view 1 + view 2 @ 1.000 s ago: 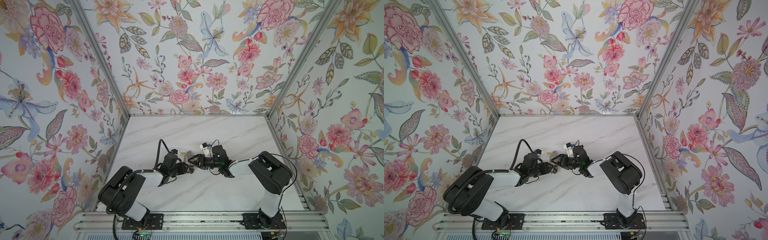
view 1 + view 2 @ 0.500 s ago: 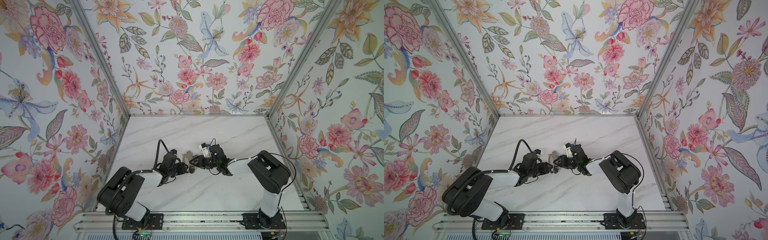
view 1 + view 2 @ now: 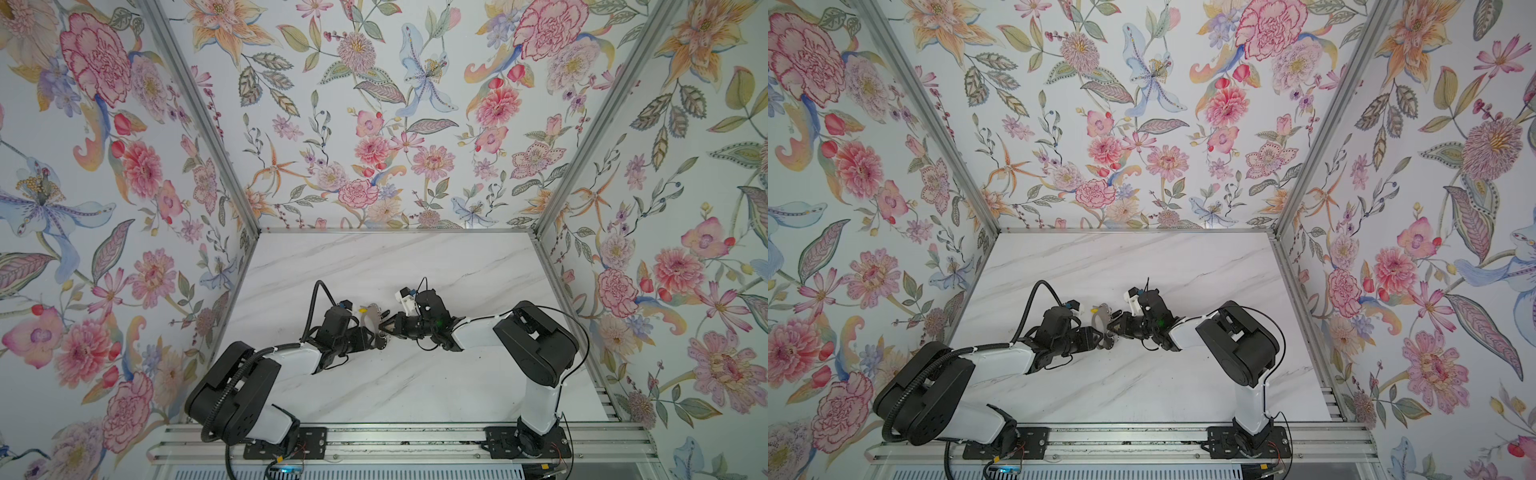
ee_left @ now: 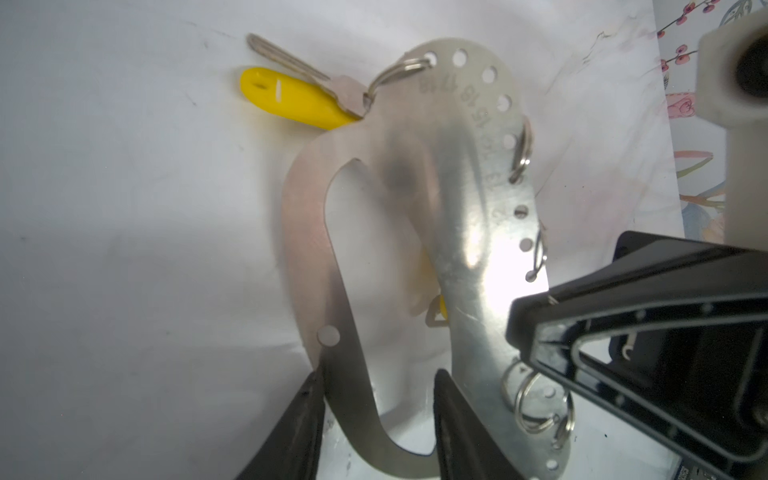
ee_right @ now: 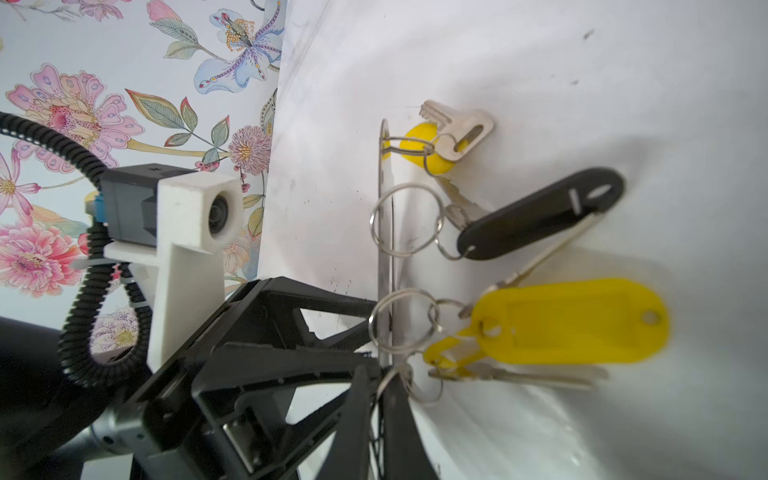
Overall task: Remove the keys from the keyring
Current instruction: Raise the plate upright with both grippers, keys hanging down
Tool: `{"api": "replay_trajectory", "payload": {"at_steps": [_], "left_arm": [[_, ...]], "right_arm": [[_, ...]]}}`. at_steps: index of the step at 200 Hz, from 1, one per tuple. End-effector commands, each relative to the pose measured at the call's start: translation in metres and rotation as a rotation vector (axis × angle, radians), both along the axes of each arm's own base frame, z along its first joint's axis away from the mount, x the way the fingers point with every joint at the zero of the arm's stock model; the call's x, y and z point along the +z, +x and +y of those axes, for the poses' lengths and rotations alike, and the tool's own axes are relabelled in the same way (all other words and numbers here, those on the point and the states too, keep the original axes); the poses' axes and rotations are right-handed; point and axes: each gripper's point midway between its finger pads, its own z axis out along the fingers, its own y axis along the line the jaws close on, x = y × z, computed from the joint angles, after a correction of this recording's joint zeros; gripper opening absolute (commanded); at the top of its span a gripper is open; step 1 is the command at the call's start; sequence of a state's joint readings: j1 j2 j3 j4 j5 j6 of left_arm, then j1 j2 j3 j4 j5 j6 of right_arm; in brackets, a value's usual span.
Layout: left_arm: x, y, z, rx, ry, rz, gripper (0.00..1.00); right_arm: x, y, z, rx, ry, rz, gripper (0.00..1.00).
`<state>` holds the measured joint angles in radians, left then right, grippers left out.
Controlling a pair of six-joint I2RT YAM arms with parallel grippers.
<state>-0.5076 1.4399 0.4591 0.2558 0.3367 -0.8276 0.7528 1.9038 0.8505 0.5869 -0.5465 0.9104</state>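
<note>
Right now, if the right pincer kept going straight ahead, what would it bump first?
The keyring: the right pincer is shut on its edge, so it would push that first. The left pincer, just behind, probably comes next.

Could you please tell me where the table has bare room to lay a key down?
Free: the table by the back wall, and before the front rail. Crowded: the middle, where left pincer and right pincer meet the keyring.
</note>
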Motion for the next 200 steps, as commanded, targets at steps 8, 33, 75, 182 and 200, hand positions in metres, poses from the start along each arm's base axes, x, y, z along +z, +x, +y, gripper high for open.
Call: {"api": "replay_trajectory", "payload": {"at_steps": [8, 33, 75, 182, 200], "left_arm": [[0.029, 0.008, 0.011, 0.01, 0.026, -0.049, 0.57], [0.056, 0.013, 0.023, 0.041, 0.023, -0.105, 0.64], [0.104, 0.021, 0.038, 0.082, -0.05, -0.199, 0.69], [0.227, 0.024, 0.007, 0.04, -0.493, -0.413, 0.65], [0.249, 0.023, 0.003, 0.022, -0.578, -0.448, 0.6]], "right_arm": [[0.007, -0.008, 0.0, 0.025, -0.005, -0.003, 0.0], [0.025, -0.005, -0.002, 0.008, 0.045, -0.015, 0.0], [0.078, 0.007, -0.008, -0.024, 0.174, -0.064, 0.0], [0.23, 0.019, -0.027, -0.082, 0.554, -0.208, 0.0], [0.242, 0.017, -0.028, -0.079, 0.592, -0.214, 0.0]]}}
